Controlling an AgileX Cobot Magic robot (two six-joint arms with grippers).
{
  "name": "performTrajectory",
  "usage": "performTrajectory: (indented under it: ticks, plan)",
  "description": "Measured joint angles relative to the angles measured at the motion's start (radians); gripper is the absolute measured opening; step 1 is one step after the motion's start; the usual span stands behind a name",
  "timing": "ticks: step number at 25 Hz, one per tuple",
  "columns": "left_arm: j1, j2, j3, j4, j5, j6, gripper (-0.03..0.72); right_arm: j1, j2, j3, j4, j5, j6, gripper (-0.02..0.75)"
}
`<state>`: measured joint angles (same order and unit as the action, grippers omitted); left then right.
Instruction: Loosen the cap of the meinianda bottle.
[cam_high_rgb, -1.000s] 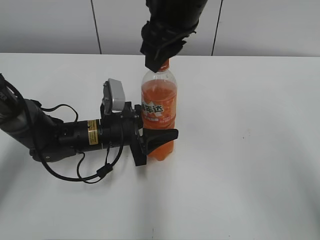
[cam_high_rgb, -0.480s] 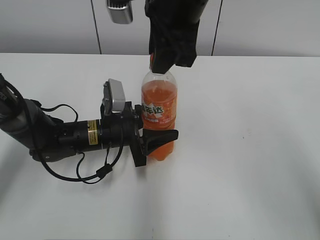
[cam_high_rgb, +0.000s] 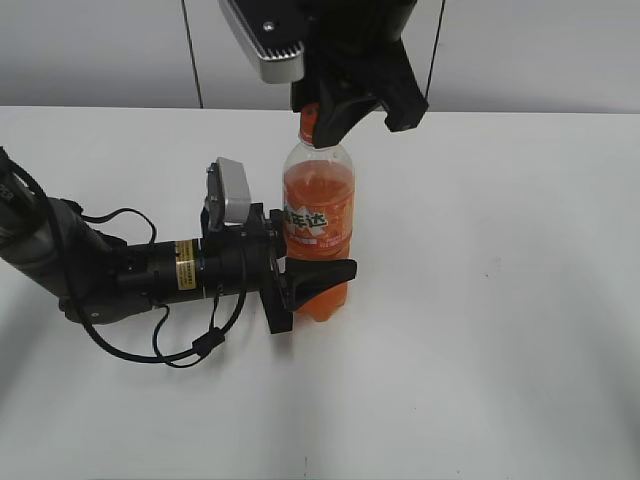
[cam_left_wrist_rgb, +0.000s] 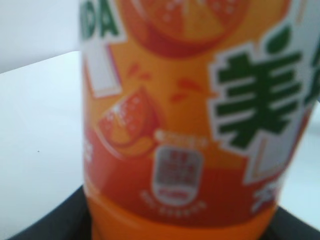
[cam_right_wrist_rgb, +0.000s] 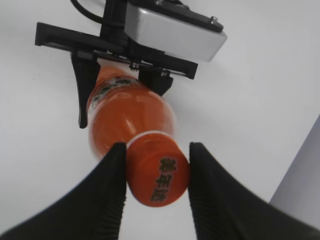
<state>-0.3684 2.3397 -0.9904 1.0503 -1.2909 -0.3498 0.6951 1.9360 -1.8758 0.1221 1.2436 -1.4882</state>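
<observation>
**Cap gripped from above, bottle braced low: twist in hand**

The meinianda bottle (cam_high_rgb: 318, 225) stood upright on the white table (cam_high_rgb: 500, 330), near the middle. The left gripper (cam_high_rgb: 318, 285) lay flat along the table and clamped the lower body just under the label, one finger in front, one behind; the left wrist view was filled with label, blurred. The right gripper (cam_right_wrist_rgb: 156, 180) hung over the neck, its fingers (cam_right_wrist_rgb: 107, 200) on either side of the orange cap (cam_right_wrist_rgb: 157, 175), touching or nearly so. Whether the right finger pressed fully could not be told; it looked closed on the cap, not wide.

Judged step: turning the cap loose. To do it well, the right wrist should have rotated about the bottle's own axis, no sideways pull, since the bottle is tall and tips easily. Left clamp needed to hold firm so the body didn't spin along. Ribbed rim helps; slipping pads were the main risk.
</observation>
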Motion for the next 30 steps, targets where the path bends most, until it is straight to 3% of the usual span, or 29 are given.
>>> performTrajectory:
  ticks: [7,18,30]
  plan:
    - [0.000,0.000,0.000,0.000,0.000,0.000,0.395,0.000,-0.001,0.000,0.000,0.000,-0.106,0.278]
    - [0.000,0.000,0.000,0.000,0.000,0.000,0.395,0.000,-0.001,0.000,0.006,0.000,-0.075,0.279]
    - [0.000,0.000,0.000,-0.007,0.000,-0.009,0.395,0.002,-0.001,0.000,0.040,-0.013,0.082,0.454]
